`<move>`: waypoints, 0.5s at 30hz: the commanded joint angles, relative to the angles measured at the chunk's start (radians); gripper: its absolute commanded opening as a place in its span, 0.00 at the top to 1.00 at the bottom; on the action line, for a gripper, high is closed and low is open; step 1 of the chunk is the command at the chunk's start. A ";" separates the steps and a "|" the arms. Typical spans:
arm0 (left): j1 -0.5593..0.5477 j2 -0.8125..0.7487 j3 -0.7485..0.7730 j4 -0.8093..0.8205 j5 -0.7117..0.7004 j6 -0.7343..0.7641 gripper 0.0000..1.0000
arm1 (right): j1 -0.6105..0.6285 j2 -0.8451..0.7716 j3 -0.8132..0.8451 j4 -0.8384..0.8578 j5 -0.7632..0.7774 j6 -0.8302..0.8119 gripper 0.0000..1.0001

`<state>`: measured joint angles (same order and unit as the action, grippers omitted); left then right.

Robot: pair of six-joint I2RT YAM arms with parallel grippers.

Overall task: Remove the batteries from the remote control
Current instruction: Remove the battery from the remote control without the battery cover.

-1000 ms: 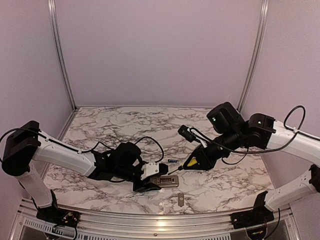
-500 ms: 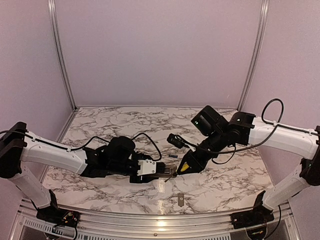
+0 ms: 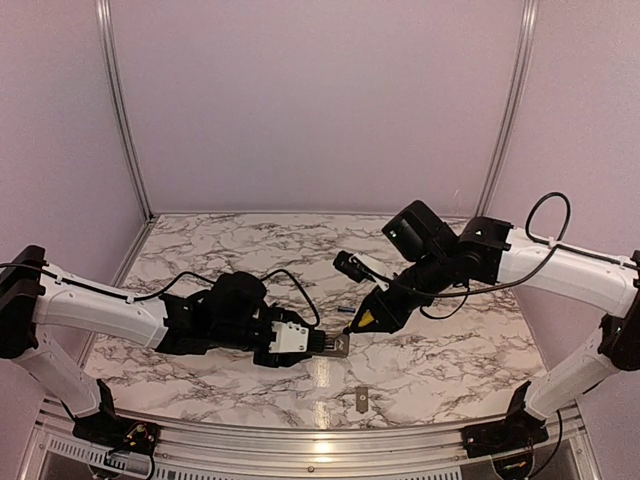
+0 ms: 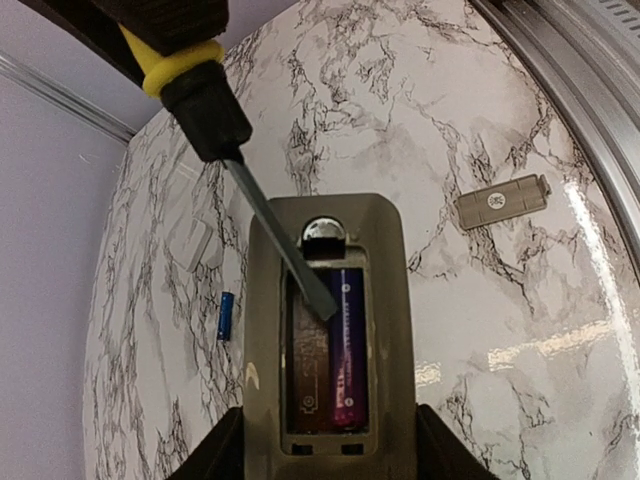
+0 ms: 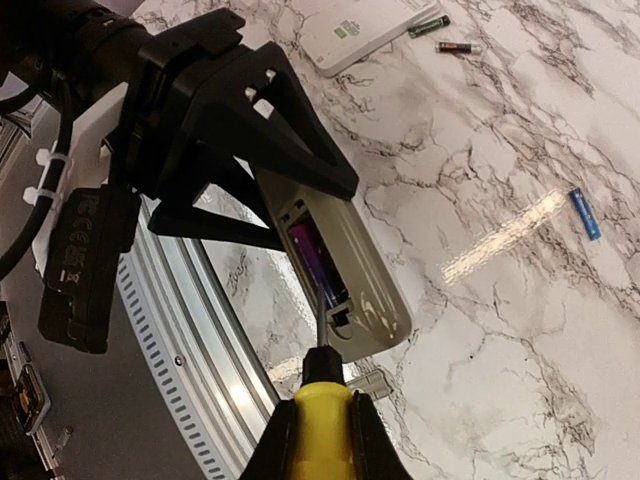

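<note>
- The left hand (image 3: pixel 300 341) is clamped on the near end of the remote (image 4: pixel 385 300). It holds the remote clear of the tabletop (image 3: pixel 430 370) with the open battery bay facing up, probably so that the other arm has a steady target.
- The right hand (image 3: pixel 372 316) is clenched on the yellow-handled screwdriver (image 5: pixel 322 425) and comes in from about 1 o'clock in the overhead view.
- The blade slants down into the bay, its tip at the far end of the seated battery (image 4: pixel 347 345), near the spring contact. That looks like the place to lever the cell up.
- The seated battery is purple-blue and fills the right-hand slot. The slot beside it looks empty.
- A loose battery (image 4: pixel 226 315) lies on the tabletop at about 12 o'clock from the remote, well apart from it.
- The grey cover plate (image 4: pixel 503 201) lies at about 5 o'clock, near the front rail and out of the way of the prying.
- By this reading, the unloading is partly done and one cell is not yet out.
</note>
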<state>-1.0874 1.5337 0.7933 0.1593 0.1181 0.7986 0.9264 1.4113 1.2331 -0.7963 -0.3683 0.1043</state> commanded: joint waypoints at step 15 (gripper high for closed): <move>-0.008 -0.014 0.021 -0.005 -0.012 0.064 1.00 | -0.008 0.075 0.061 -0.041 0.038 -0.085 1.00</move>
<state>-1.0912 1.5318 0.7937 0.1421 0.1032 0.8459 0.9264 1.4757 1.2667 -0.8059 -0.3286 0.0704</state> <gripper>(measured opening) 0.530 0.128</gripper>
